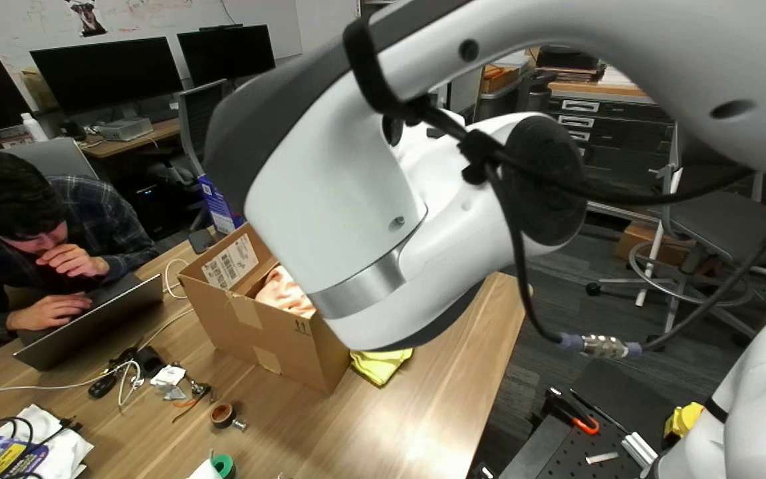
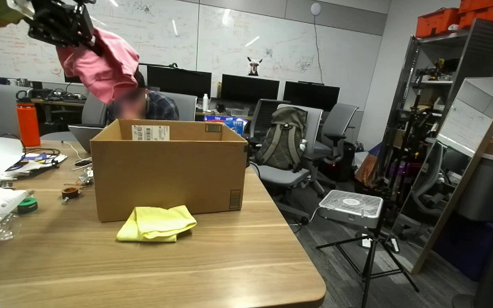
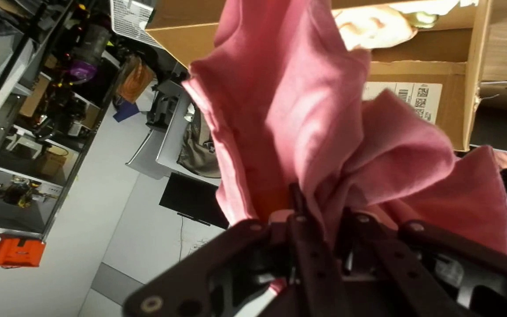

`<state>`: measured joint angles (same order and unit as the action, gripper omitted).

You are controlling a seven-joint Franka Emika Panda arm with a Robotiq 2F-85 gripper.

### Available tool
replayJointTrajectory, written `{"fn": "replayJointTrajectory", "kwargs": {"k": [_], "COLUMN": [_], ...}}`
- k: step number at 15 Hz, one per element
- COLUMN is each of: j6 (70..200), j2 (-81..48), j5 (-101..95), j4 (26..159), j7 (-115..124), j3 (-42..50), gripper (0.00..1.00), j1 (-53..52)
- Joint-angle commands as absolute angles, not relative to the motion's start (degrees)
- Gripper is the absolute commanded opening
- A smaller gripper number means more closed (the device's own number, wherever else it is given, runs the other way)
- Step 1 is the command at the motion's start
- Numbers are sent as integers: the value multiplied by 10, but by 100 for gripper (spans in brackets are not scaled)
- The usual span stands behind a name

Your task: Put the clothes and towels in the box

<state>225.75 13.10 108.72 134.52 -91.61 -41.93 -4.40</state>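
With the two fingers of our gripper [image 3: 322, 207], we are pinching the pink cloth [image 2: 103, 68] tightly, and it is hanging higher than the brown box [image 2: 169, 175]. We are seeing a peach cloth [image 1: 285, 291] lying inside the box. We are seeing the yellow cloth [image 2: 156, 224] sitting folded on the table [image 2: 246, 265], just beside the box.

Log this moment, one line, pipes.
gripper: closed on pink cloth, in air | box: peach cloth inside | yellow cloth: on table, outside box

One labelled box [image 2: 167, 175] — one pink cloth [image 2: 103, 66], one yellow cloth [image 2: 156, 224], one peach cloth [image 1: 284, 293]
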Motion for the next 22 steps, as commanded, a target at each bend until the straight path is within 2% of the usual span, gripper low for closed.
{"fn": "replayJointTrajectory", "kwargs": {"k": [1, 5, 11, 18, 22], "j6": [2334, 2345, 2242, 2222, 2238], "j2": [46, -10, -40, -110, -184], "j5": [1039, 1022, 992, 884, 865], "j4": [1302, 1266, 1202, 1112, 1017], "j7": [-876, -859, -749, -592, -595], "j3": [-384, -344, -304, -322, -321], "gripper": [3, 3, 3, 3, 3], "j1": [-99, -144, -200, -192, -208]}}
